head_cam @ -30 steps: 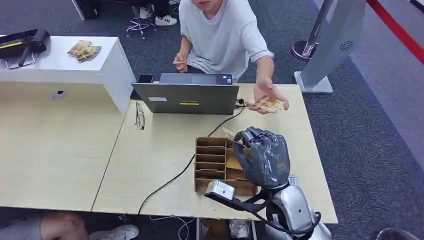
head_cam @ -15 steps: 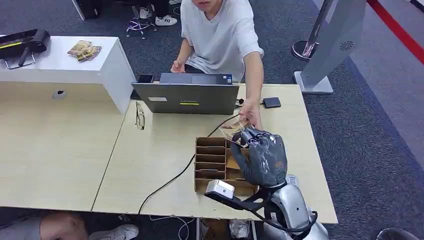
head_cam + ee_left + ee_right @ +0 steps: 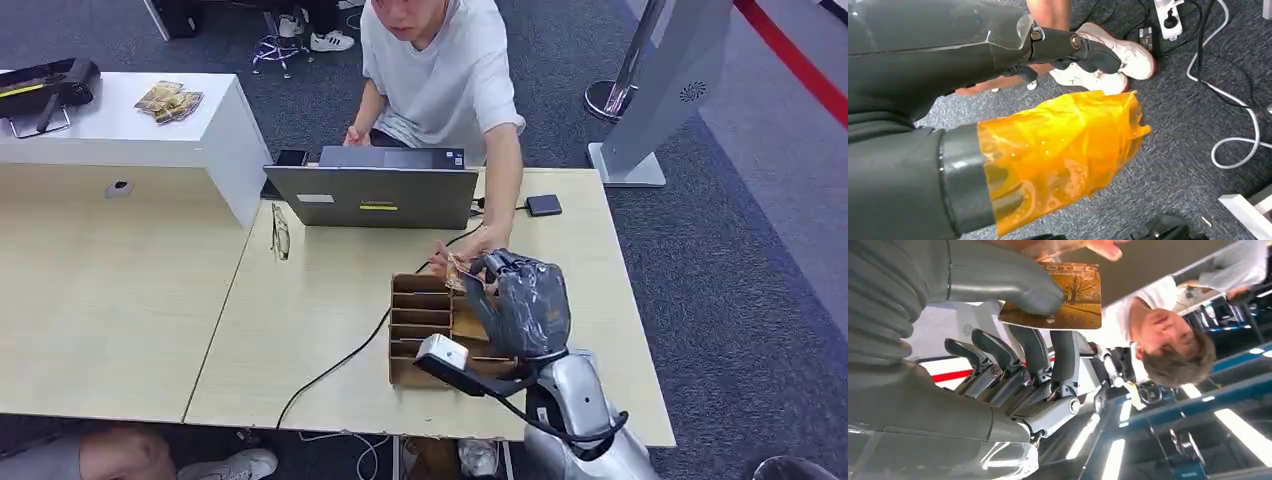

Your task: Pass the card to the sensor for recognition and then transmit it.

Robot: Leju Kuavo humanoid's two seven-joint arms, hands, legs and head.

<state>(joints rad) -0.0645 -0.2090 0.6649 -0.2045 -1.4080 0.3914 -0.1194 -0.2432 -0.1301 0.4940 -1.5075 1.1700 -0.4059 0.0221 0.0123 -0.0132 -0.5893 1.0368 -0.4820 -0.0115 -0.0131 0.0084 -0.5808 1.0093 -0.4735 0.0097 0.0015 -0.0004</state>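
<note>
My right hand (image 3: 520, 300) hovers over the cardboard sorter (image 3: 420, 325) on the table. It pinches a brown picture card (image 3: 457, 272) at its fingertips. In the right wrist view the thumb presses the card (image 3: 1063, 302) against the fingers, with the person's hand above it. The person's hand (image 3: 468, 248) reaches across the table and touches the same card; their fingertips (image 3: 1098, 246) lie at its far edge. A small black device (image 3: 544, 205) lies on the table's far right. My left hand (image 3: 948, 55) hangs over the carpet holding nothing, its thumb (image 3: 1058, 145) wrapped in orange film.
A grey laptop (image 3: 372, 195) stands at the table's far edge, with a black cable (image 3: 340, 365) running toward me. Glasses (image 3: 280, 232) lie to its left. A white cabinet (image 3: 150, 135) at far left bears a stack of cards (image 3: 168, 98). The person sits opposite.
The person's hand, raised at the right with cards one second ago, came down to my right hand and now touches the card there. My right hand shifted slightly away from me.
</note>
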